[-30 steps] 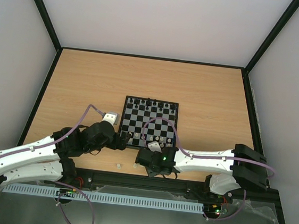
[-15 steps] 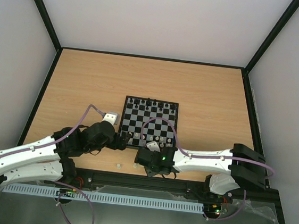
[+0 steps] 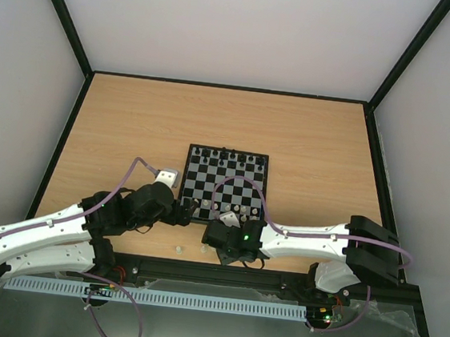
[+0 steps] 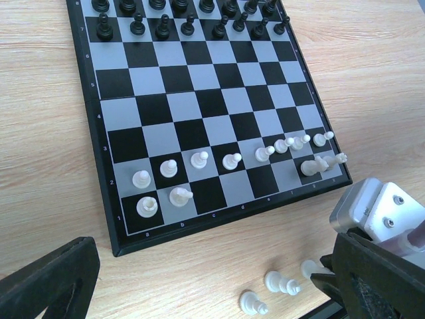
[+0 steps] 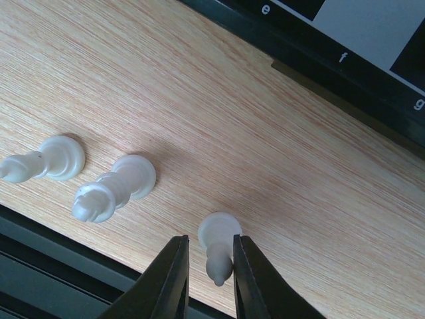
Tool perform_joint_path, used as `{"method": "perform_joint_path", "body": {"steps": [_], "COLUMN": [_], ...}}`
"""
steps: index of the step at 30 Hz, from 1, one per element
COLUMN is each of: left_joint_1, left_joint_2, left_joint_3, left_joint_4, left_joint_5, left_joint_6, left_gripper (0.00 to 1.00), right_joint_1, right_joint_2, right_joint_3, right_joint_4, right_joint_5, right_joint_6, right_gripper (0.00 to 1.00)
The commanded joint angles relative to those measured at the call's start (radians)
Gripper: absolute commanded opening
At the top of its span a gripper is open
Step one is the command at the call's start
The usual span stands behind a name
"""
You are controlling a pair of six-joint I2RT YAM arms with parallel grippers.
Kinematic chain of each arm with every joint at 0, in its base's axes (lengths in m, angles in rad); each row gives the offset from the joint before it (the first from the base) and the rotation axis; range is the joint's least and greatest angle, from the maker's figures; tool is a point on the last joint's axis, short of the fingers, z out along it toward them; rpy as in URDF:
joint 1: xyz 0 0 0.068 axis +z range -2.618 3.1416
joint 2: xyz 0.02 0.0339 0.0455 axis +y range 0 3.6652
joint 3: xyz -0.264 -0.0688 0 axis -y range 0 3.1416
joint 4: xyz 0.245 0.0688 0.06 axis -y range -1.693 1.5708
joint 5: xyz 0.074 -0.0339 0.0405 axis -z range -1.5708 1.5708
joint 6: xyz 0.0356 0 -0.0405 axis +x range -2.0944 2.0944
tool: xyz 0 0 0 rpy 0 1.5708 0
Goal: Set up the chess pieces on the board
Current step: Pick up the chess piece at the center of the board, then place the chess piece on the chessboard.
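Observation:
The board lies mid-table; in the left wrist view it carries several white chess pieces on its two near rows. Three more white pieces stand upright on the wood in front of it. In the right wrist view my right gripper is low over the table, its jaws straddling one upright white piece; the right finger touches it and a gap shows on the left side. The other two loose pieces lie to its left. My left gripper is wide open and empty just before the board's near left corner.
Tiny black chessmen fill the board's two far rows. A black rail runs along the table's near edge, right beside the loose pieces. My right wrist hangs over the board's near edge.
My right gripper has shifted slightly left toward the loose pieces at the table's near edge. The left arm has barely moved.

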Motion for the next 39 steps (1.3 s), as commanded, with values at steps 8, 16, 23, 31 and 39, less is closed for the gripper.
{"method": "perform_joint_path", "body": {"steps": [8,16,23,31,39], "left_joint_1": [-0.006,-0.005,-0.005,-0.006,-0.007], "left_joint_2": [-0.013,-0.021,-0.015,-0.02,-0.014], "left_joint_3": [-0.016,-0.014,-0.011,-0.011,-0.011], "left_joint_4": [-0.002,-0.004,-0.005,-0.008,-0.006], "left_joint_5": [-0.008,-0.011,-0.012,-0.014,-0.014], "left_joint_6": [-0.005,-0.003,-0.002,-0.005,-0.004], "left_gripper": [0.99,0.99,0.99,0.99,0.99], "right_joint_1": [-0.007,-0.076,-0.162,-0.248,-0.307], "right_joint_2": [-0.005,-0.056,-0.054,0.031,0.068], "right_joint_3": [0.016,0.052,0.14,0.205,0.179], "right_joint_4": [-0.041,-0.093,-0.116,-0.13,-0.102], "right_joint_5": [0.025,0.059,0.07,0.066,0.05], "right_joint_6": [0.003,-0.041,-0.138,-0.209,-0.246], "right_gripper": [0.11,0.11,0.11,0.11,0.11]}}
